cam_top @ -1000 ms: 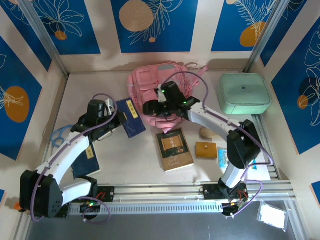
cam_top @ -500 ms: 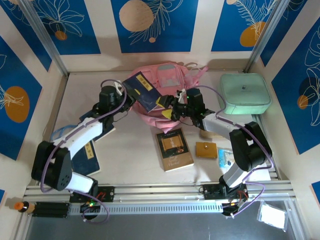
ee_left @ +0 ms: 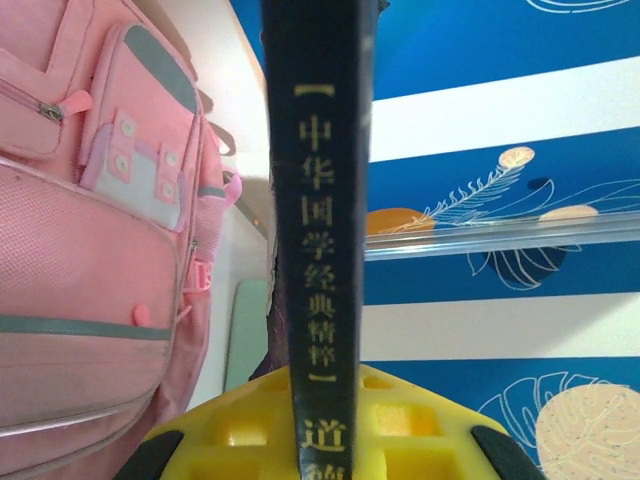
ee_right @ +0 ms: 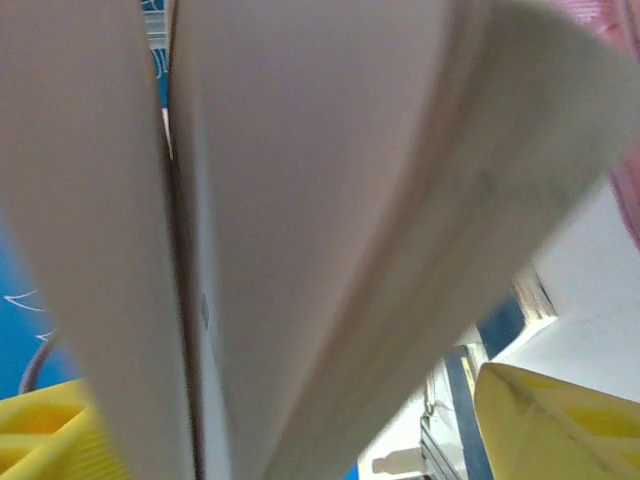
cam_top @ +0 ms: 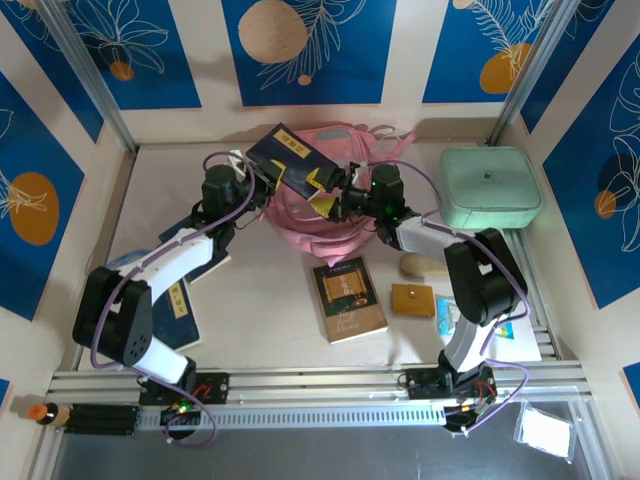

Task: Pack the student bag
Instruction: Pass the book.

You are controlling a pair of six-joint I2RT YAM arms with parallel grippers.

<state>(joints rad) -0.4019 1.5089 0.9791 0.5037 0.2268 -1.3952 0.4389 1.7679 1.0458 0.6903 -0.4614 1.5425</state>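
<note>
The pink student bag [cam_top: 300, 222] lies at the back middle of the table, and its grey-trimmed pockets [ee_left: 90, 250] show in the left wrist view. My left gripper [cam_top: 263, 178] is shut on a dark blue book [cam_top: 287, 158], held tilted in the air over the bag's top left. The book's spine with gold characters [ee_left: 322, 200] stands between the yellow fingers [ee_left: 420, 430]. My right gripper [cam_top: 333, 197] is at the right end of the book. Pale folded surfaces [ee_right: 300, 200] pass between its yellow fingers [ee_right: 560, 420], the book's pages, and it is still open, closing on them.
A mint-green case [cam_top: 488, 187] sits at the back right. In front of the bag lie a brown book [cam_top: 348, 297], a tan wallet [cam_top: 412, 299] and a beige oval object [cam_top: 412, 265]. More blue books [cam_top: 180, 310] lie at the left, and blue-white items [cam_top: 510, 335] at the near right.
My left gripper lifted the blue book off the table and carried it up and right over the bag. My right gripper opened wider and moved up and back to the book's right end.
</note>
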